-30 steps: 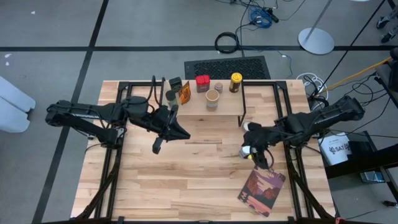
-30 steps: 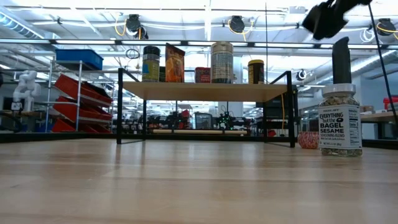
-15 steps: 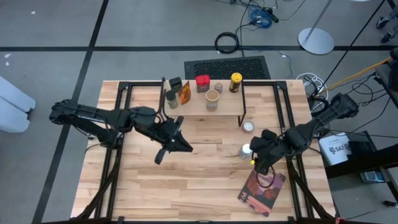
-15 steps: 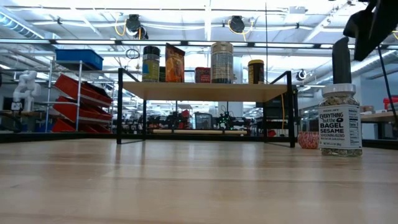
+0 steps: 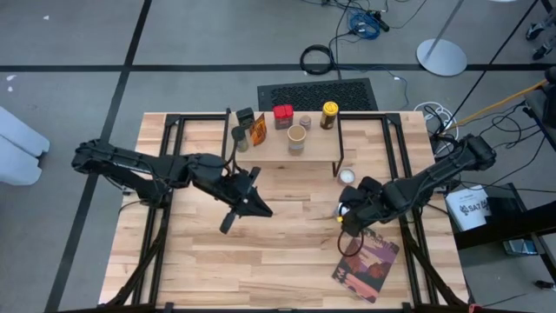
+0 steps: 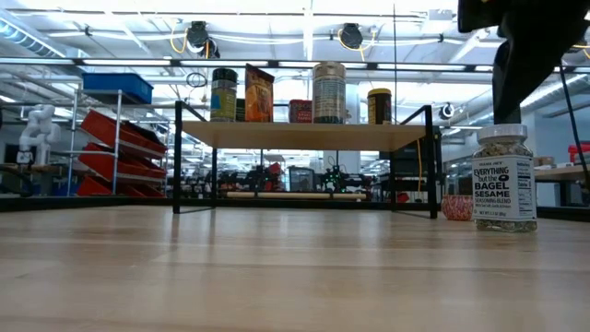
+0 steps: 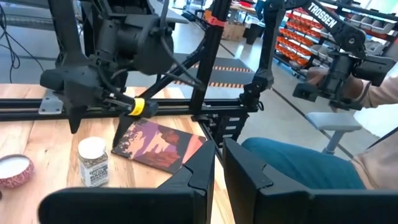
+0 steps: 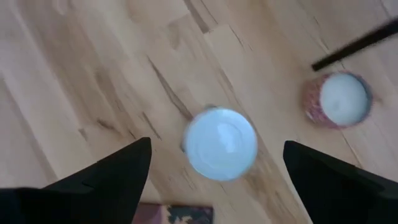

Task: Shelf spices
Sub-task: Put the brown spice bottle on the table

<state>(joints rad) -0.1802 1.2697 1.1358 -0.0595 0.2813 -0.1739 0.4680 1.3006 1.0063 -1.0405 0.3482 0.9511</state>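
Note:
A sesame spice jar (image 6: 504,180) with a white lid (image 8: 221,143) stands upright on its base on the table. My right gripper (image 8: 217,168) hangs above it, pointing steeply down. It is open, with one finger on each side of the lid and clear of it. A small red tin (image 8: 339,99) with a white top sits on the table beside the jar. Several spices stand on the shelf (image 5: 291,148) at the far middle. My left gripper (image 5: 254,206) is shut with nothing in it, above the table's middle.
A reddish picture-covered book (image 5: 365,265) lies flat near the right front, just nearward of the jar. The shelf's black legs (image 5: 339,165) stand close to the red tin (image 5: 347,176). A seated person (image 7: 311,162) shows beyond the table's right side in the left wrist view.
My right gripper has turned. It has tipped steeply downward and sunk, and now stands over the sesame jar. My left gripper has drifted a little toward the near right. The jar and the tin have stayed put.

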